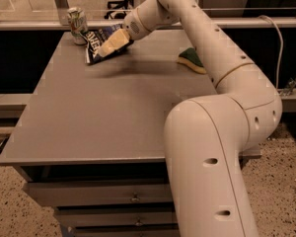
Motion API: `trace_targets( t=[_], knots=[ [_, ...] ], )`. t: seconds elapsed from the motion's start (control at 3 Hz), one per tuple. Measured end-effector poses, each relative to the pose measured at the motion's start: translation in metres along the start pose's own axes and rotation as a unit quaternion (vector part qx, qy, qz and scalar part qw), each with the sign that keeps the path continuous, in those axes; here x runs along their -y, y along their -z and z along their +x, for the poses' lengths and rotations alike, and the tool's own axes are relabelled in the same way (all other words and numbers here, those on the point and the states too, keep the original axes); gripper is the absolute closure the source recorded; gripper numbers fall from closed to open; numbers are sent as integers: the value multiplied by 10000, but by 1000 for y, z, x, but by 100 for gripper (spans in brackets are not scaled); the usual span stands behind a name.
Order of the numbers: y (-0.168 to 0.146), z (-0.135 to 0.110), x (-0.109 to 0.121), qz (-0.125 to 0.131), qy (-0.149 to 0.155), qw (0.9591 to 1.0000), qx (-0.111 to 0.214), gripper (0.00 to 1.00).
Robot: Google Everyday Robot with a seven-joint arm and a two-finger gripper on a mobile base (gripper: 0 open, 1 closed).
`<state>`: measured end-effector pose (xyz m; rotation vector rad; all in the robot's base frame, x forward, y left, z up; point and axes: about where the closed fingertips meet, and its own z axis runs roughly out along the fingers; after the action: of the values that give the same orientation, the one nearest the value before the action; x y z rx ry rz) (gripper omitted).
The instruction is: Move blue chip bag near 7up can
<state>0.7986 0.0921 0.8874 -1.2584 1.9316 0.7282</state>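
Observation:
The blue chip bag (94,39), dark navy with white lettering, is at the far left of the grey table (108,112), tilted and just right of the 7up can (77,24). The can stands upright at the table's back left corner, white and green with a silver rim. My gripper (112,42) is open over the bag's right part, its pale fingers (116,39) lying over the foil. The bag's left end almost touches the can. A shadow falls on the table below the bag.
A green-and-yellow sponge (191,59) lies on the table's right side near the back. My arm arches from the lower right over the table. A railing runs behind the table, and drawers sit under its front edge (133,197).

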Motion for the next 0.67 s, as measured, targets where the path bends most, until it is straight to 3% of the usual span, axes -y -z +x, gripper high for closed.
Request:
trace_targets(
  t=[0.67],
  knots=[
    [37,25,8,294,113,9980,-547,0]
  ],
)
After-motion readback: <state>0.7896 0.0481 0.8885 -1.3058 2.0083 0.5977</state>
